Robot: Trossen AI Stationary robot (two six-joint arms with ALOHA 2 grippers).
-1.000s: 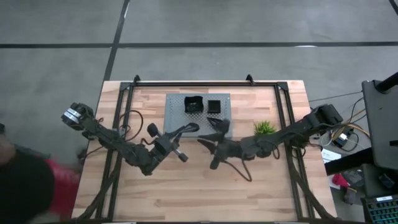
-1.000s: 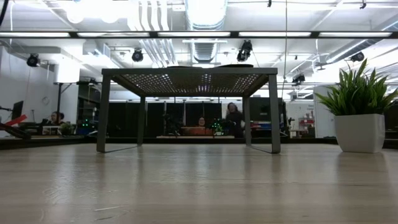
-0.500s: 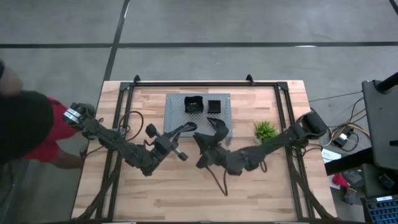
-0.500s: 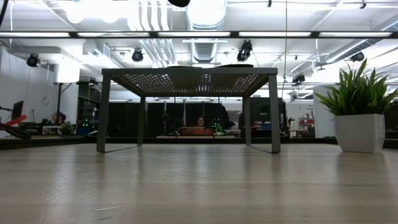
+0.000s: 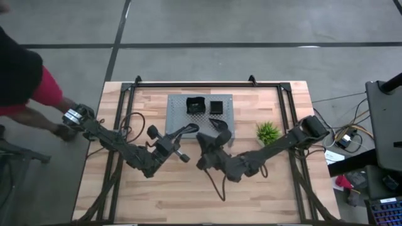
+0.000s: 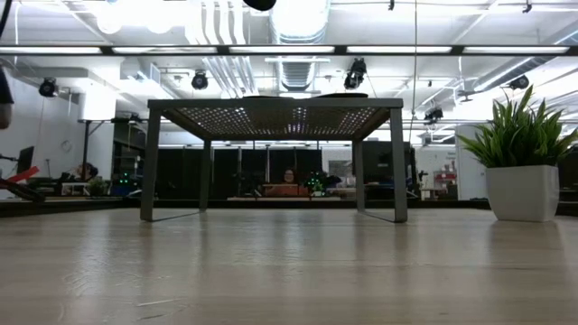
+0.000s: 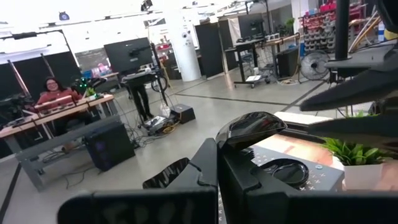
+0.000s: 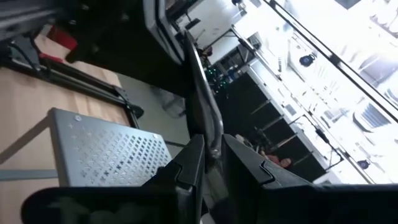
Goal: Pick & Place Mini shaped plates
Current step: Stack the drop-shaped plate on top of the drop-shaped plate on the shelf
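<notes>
Two small black square dishes [image 5: 196, 105] [image 5: 216, 107] sit on top of the grey perforated rack [image 5: 179, 119]. One dish [image 7: 289, 171] also shows in the left wrist view. My left gripper [image 5: 190, 129] hovers at the rack's near edge, shut on a glossy black mini plate [image 7: 255, 124]. My right gripper [image 5: 217, 129] hangs close beside it at the rack's near right corner, slightly open and empty. The low view shows the rack [image 6: 271, 113] but neither gripper's fingers. My left gripper pinches the glossy black plate at its near rim [image 7: 231, 142] between the two fingers. The plate is lifted clear and stands out beyond the fingertips over the rack. My right gripper holds nothing yet; its two fingers are slightly apart.
A small green plant in a white pot [image 5: 267, 130] [image 6: 522, 167] stands right of the rack. A dark frame runs along the table's far edge and sides [image 5: 195, 84]. A person in red and black [image 5: 25, 75] stands off the table's left side. Bare wood [image 5: 188, 194] lies toward the near edge.
My right arm has swung toward the table's left and near edge, bringing its gripper closer to my left gripper. It still holds nothing. The person at the table's left side has moved from the near corner toward the far side.
</notes>
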